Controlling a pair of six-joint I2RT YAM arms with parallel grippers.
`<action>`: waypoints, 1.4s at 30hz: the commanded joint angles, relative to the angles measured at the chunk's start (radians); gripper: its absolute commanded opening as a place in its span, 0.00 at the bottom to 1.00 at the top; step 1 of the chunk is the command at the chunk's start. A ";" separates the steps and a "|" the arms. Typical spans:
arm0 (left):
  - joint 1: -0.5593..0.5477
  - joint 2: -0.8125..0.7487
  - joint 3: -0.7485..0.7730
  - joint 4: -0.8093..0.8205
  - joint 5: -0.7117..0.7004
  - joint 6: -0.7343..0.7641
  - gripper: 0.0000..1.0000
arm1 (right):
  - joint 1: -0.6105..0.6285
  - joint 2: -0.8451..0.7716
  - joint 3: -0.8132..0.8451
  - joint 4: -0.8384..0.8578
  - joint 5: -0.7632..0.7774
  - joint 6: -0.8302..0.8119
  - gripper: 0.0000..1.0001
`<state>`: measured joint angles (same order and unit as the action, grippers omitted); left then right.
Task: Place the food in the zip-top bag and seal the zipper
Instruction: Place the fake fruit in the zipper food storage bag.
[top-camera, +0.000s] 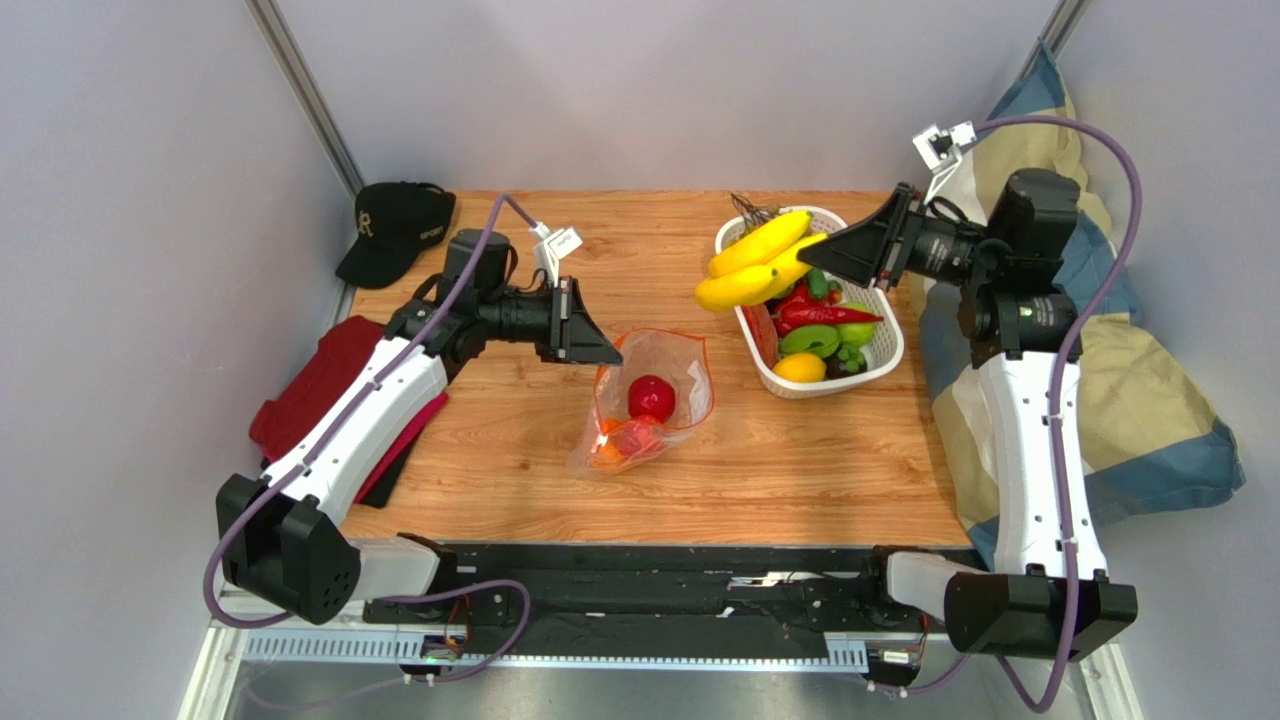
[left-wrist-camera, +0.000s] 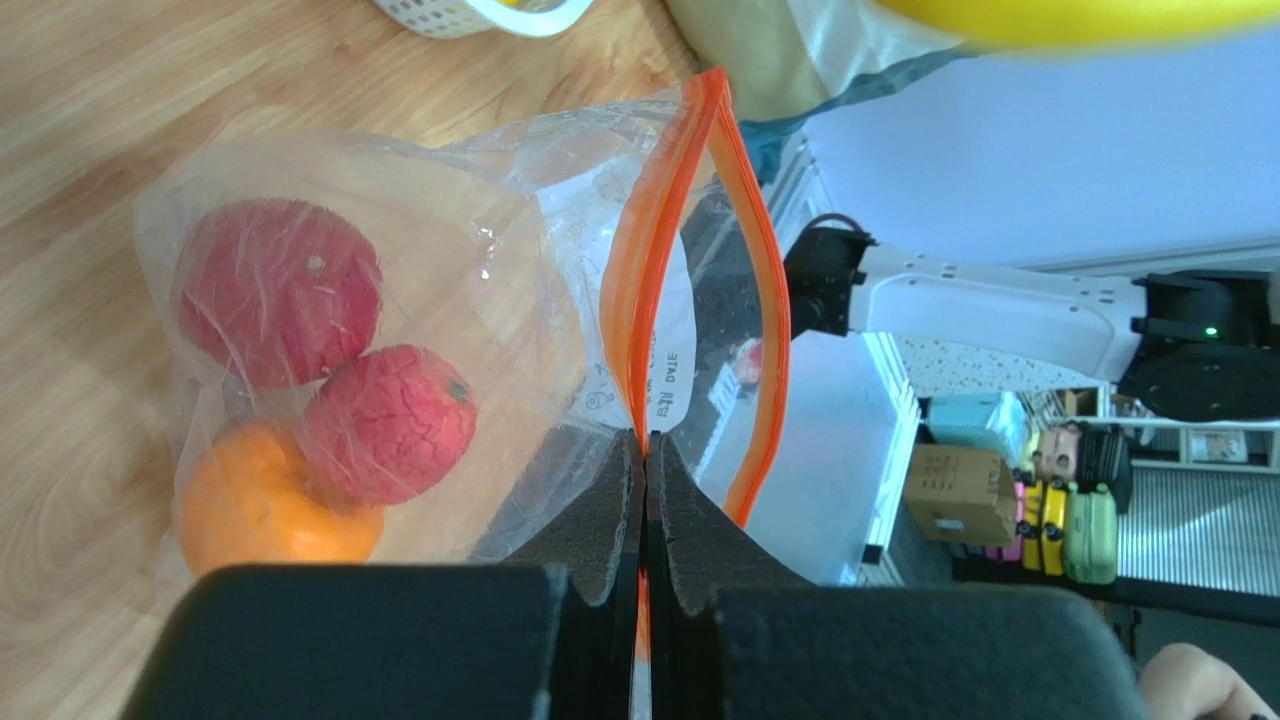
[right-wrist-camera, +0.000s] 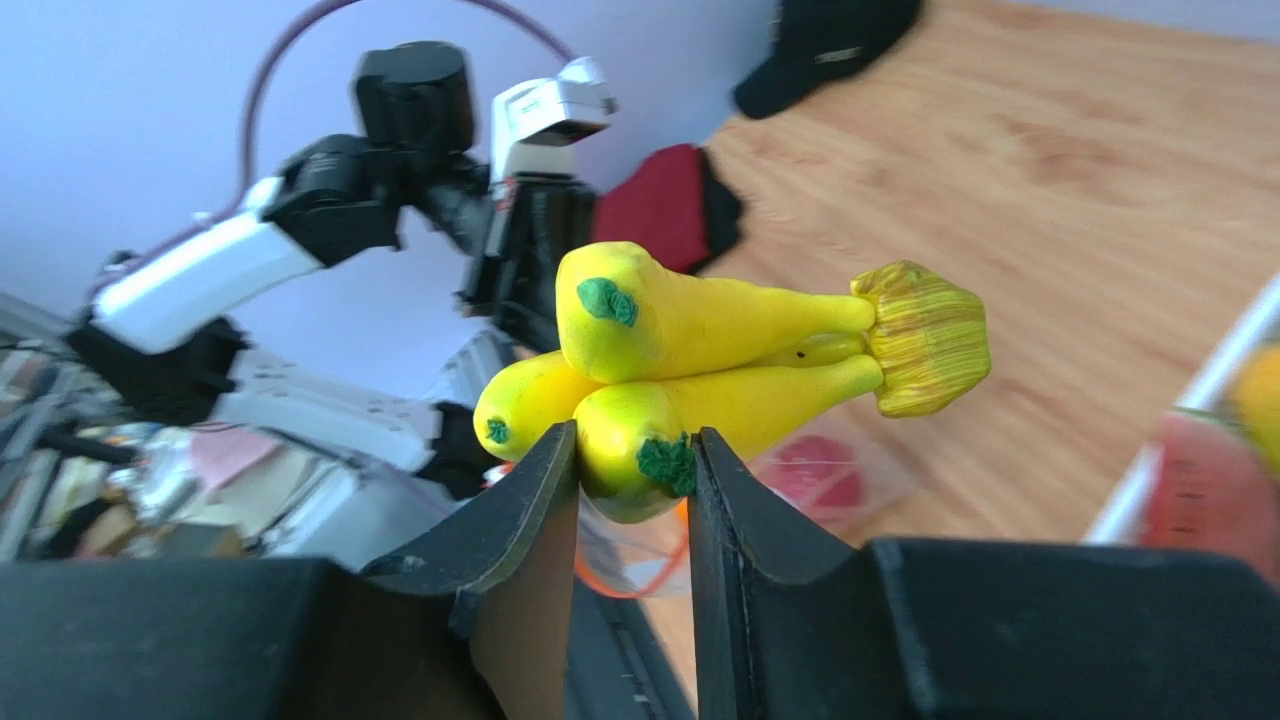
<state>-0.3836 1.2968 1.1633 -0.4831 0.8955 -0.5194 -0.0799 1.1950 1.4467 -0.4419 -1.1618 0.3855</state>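
Observation:
The clear zip-top bag (top-camera: 649, 402) lies mid-table with its mouth held open. Inside are a red fruit (left-wrist-camera: 278, 293), a pinkish fruit (left-wrist-camera: 388, 425) and an orange (left-wrist-camera: 259, 503). My left gripper (left-wrist-camera: 645, 450) is shut on the bag's orange-red zipper strip (left-wrist-camera: 639, 285) at the back-left lip; it also shows in the top view (top-camera: 601, 348). My right gripper (right-wrist-camera: 634, 458) is shut on the yellow bananas (right-wrist-camera: 721, 360) and holds them in the air over the basket's left end (top-camera: 759, 258). The slider tab is not visible.
The white lattice basket (top-camera: 887, 348) at the back right holds red, green and yellow toy food. A black cap (top-camera: 394, 225) lies at the back left and a red cloth (top-camera: 323, 393) along the left edge. A cushion (top-camera: 1157, 405) lies right of the table.

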 joint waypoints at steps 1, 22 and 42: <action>0.006 -0.014 -0.005 0.116 0.075 -0.048 0.00 | 0.112 -0.063 -0.057 0.284 -0.096 0.384 0.00; 0.009 -0.002 -0.040 0.218 0.131 -0.111 0.00 | 0.315 -0.160 -0.265 0.396 -0.045 0.607 0.00; 0.011 0.009 -0.071 0.290 0.229 -0.162 0.00 | 0.477 -0.052 -0.377 0.255 0.136 0.173 0.00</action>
<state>-0.3779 1.2991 1.0904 -0.2550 1.0649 -0.6586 0.3443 1.1675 1.0584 -0.1169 -1.0916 0.7372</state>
